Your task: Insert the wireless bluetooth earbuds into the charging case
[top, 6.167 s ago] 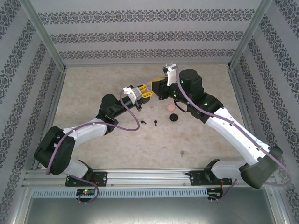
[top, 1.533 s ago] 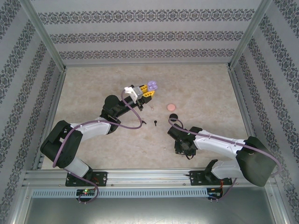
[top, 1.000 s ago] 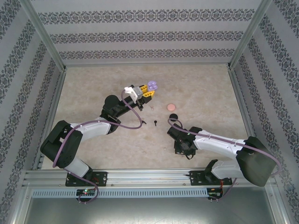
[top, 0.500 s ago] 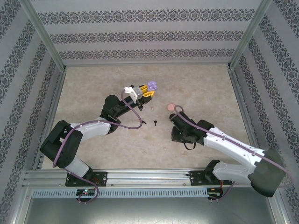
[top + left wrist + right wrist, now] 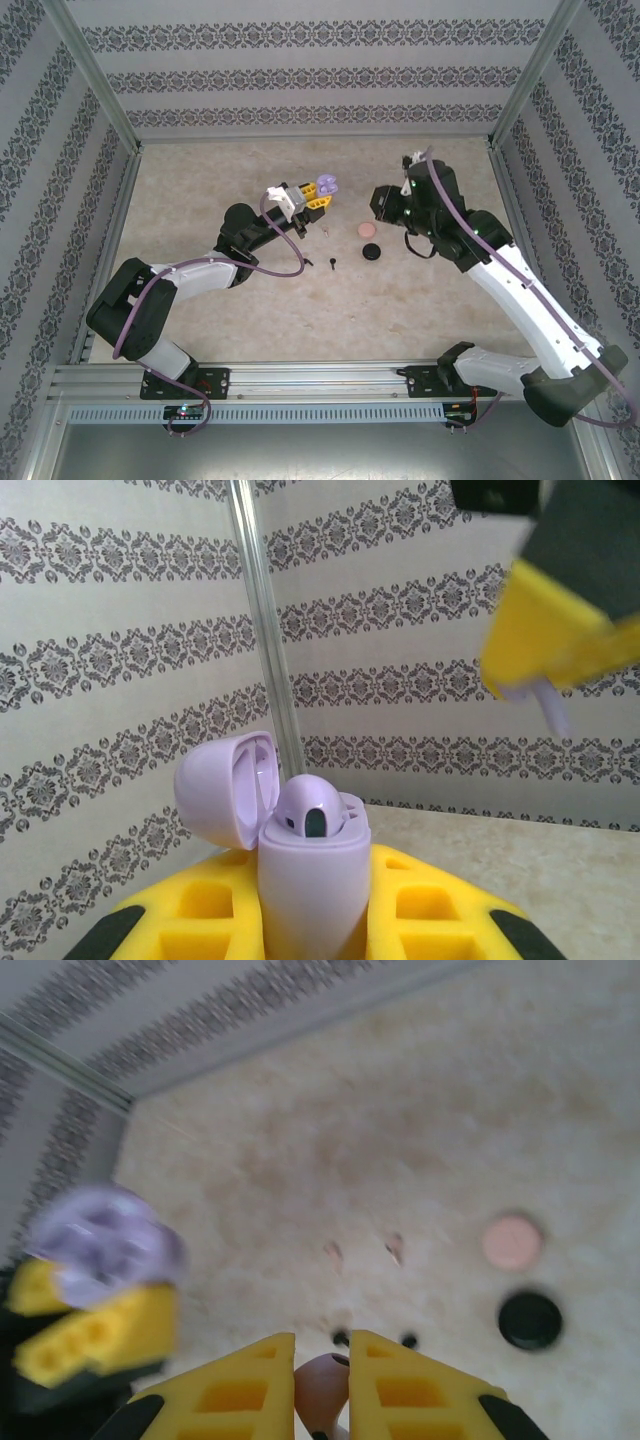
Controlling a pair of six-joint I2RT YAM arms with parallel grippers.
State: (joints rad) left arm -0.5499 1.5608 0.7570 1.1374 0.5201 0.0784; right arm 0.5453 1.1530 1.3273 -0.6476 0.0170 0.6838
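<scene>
Transfer step: left gripper (image 5: 312,905) clenched on the open purple case (image 5: 310,855); right gripper (image 5: 322,1345) pinches an earbud (image 5: 320,1385), at 3 o'clock of the case. Next, I reckon: align stem over socket, lower.

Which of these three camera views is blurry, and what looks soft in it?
Right wrist view: smeared throughout, likely from motion; the purple case and the pink case have soft edges. Left wrist view: the purple case is crisp, while the right claw and its pinched earbud are out of focus. Top external view: sharp and evenly lit.
</scene>
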